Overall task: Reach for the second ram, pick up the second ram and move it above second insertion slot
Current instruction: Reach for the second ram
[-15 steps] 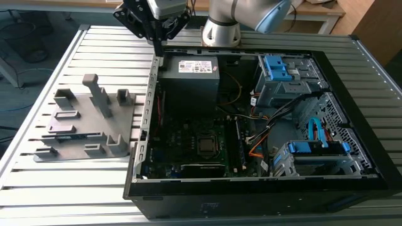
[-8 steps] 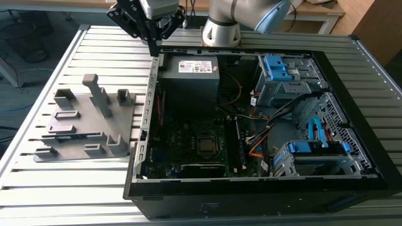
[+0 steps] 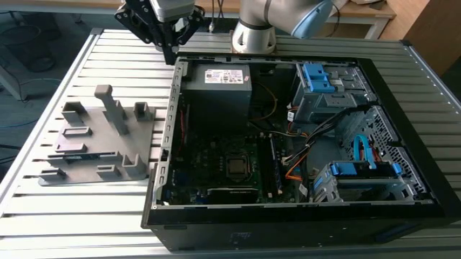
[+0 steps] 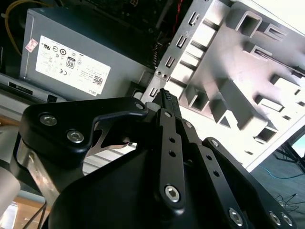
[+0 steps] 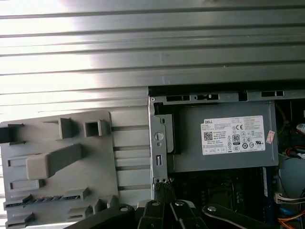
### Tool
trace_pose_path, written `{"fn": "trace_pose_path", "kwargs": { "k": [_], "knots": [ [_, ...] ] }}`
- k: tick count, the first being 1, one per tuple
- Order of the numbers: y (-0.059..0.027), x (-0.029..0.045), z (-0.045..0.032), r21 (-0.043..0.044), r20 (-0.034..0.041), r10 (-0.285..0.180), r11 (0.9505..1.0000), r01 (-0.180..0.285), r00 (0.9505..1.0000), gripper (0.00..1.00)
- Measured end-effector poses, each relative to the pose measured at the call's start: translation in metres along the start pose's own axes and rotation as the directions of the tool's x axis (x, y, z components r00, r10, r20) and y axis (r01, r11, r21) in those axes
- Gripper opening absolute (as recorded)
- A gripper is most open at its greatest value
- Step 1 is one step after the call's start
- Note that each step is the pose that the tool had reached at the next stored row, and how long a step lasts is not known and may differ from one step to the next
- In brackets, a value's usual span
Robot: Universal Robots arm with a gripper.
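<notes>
While one slatted tabletop (image 3: 72, 226) carries everything, one open computer case (image 3: 288, 226) takes up the exterior view's right. One grey holder plate (image 3: 94, 143) lies just beside the case's wall, on the exterior view's left. One gripper (image 3: 170, 54) hangs over the case's far corner edge, jaws closed together on nothing, with bare slats open beside it. One second ram (image 5: 40, 199) sits in a slot of the plate, well apart from the gripper.
</notes>
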State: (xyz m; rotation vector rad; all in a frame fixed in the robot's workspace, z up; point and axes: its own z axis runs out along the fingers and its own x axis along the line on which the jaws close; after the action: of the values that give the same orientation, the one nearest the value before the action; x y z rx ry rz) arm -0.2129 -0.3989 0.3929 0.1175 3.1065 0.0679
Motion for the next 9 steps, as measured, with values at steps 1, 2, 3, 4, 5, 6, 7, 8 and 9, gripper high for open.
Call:
{"fn": "trace_pose_path", "kwargs": {
  "k": [1, 2, 3, 4, 5, 6, 7, 8, 9],
  "knots": [
    [-0.0001, 0.0013, 0.0, 0.0, 0.0, 0.0, 1.0, 0.0, 1.0, 0.1],
    [-0.0002, 0.0025, 0.0, 0.0001, 0.0, 0.0, 1.0, 0.0, 1.0, 0.1],
    [-0.0003, 0.0038, 0.0, 0.0, 0.0, 0.0, 1.0, 0.0, 1.0, 0.1],
    [-0.0004, 0.005, -0.0001, 0.0, 0.0, 0.0, 1.0, 0.0, 1.0, 0.1],
    [-0.0005, 0.0064, -0.0001, 0.0, 0.0, 0.0, 1.0, 0.0, 1.0, 0.1],
    [-0.0006, 0.0078, 0.0, -0.0001, 0.0001, 0.0, 1.0, 0.0, 1.0, 0.1],
    [-0.0007, 0.0096, -0.0001, 0.0, 0.0, 0.0, 1.0, 0.0, 1.0, 0.1],
    [-0.0009, 0.0114, -0.0002, 0.0, 0.0, 0.0, 1.0, 0.0, 1.0, 0.1],
    [-0.001, 0.0138, -0.0002, 0.0, 0.0, 0.0, 1.0, 0.0, 1.0, 0.1]
  ]
}}
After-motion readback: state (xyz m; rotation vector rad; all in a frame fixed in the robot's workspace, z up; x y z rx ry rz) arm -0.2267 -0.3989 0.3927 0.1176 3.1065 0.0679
